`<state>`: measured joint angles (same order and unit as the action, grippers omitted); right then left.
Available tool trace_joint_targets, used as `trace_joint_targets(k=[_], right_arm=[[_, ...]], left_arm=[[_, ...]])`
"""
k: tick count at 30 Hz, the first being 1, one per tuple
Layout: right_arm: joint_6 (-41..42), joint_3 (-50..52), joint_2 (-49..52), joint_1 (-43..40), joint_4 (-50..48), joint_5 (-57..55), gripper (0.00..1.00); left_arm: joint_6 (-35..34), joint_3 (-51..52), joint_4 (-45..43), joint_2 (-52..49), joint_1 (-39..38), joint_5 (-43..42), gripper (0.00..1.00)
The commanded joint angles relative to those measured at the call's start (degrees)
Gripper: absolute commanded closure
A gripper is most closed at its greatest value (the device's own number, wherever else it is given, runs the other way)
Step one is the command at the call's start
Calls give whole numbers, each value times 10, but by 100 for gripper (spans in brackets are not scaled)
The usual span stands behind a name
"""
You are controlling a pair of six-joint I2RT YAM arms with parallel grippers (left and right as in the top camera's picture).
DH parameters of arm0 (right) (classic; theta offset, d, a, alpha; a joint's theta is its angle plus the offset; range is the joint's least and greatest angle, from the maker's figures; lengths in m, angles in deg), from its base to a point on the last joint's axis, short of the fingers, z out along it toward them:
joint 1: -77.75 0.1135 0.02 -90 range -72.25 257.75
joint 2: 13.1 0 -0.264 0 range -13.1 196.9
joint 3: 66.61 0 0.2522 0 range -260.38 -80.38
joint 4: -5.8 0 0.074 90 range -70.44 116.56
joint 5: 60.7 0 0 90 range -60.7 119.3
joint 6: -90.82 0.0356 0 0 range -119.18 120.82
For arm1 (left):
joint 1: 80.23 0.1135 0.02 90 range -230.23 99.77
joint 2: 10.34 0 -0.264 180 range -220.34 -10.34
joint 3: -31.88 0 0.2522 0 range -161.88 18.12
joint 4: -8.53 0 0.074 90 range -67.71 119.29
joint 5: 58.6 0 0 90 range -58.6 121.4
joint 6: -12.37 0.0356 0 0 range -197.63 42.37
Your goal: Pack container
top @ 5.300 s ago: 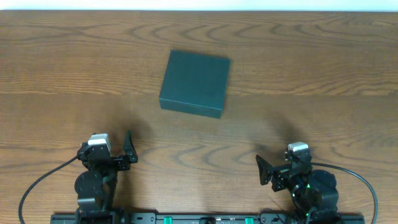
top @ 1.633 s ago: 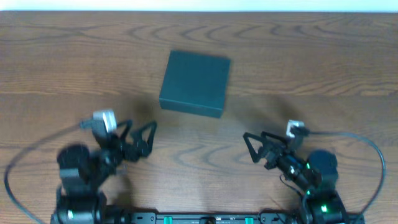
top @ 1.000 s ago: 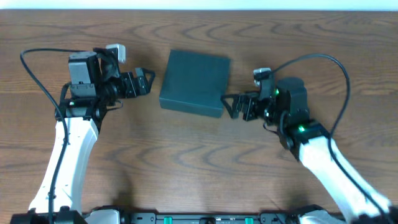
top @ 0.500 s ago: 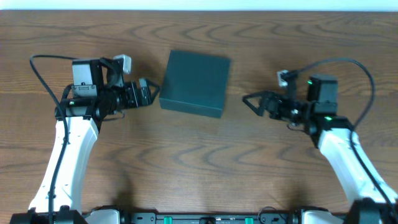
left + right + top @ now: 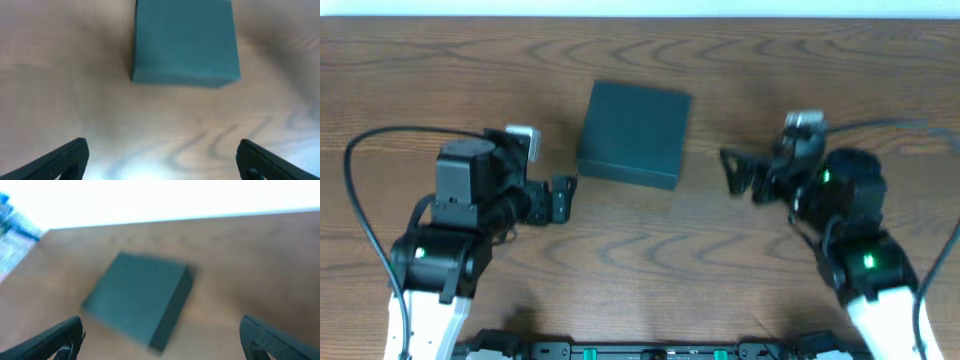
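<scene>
Pincers first: we see the left pincer (image 5: 560, 197) spread wide and empty, near the container's front-left corner. The closed dark teal container (image 5: 633, 133) lies flat mid-worktop (image 5: 840, 70). Right pincer (image 5: 732, 172) gapes too, near its right side.

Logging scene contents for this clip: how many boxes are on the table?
1. The dark teal container lies closed on the table, between the left gripper and the right gripper, touching neither. Nothing appears hidden.
</scene>
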<state>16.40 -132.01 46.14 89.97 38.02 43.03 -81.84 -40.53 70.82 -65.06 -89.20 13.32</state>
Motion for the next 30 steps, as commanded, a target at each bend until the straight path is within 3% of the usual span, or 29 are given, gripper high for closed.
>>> trace_joint_targets(k=[1,3,6,9,11,14,17,21,23,24,25,26,28,30], right_arm=[[-39,-120,146,-19,26,-43,1],[-39,-211,243,-28,90,-40,1],[-63,-302,323,-28,188,-39,2],[-68,-325,312,-26,243,-40,2],[-64,-325,285,-26,281,-42,2],[-64,-318,241,-26,338,-54,3],[-44,-281,179,-28,356,-67,4],[-36,-210,59,-43,402,-118,1],[-37,-128,18,-71,350,-58,1],[-45,-63,13,-92,267,17,1],[-29,7,47,-113,116,106,1],[-3,19,90,-116,37,134,1],[3,-83,238,-98,-45,152,1],[-18,-267,347,-78,17,148,1]], left_arm=[[-31,-8,23,14,-19,10,5],[-35,-8,19,20,-32,19,5],[-18,-8,-50,13,-52,102,4],[6,-12,-204,-53,-52,121,5],[6,-31,-240,-108,-49,118,5],[12,-98,-228,-214,-48,95,5],[31,-200,-153,-297,-50,59,5],[41,-273,-92,-288,-39,66,5],[40,-284,-66,-271,-31,60,5],[41,-285,-41,-258,-29,58,5],[43,-285,11,-241,-28,58,5],[42,-285,54,-232,-28,58,5],[30,-283,156,-209,-28,56,5],[15,-282,168,-183,-28,75,5]])
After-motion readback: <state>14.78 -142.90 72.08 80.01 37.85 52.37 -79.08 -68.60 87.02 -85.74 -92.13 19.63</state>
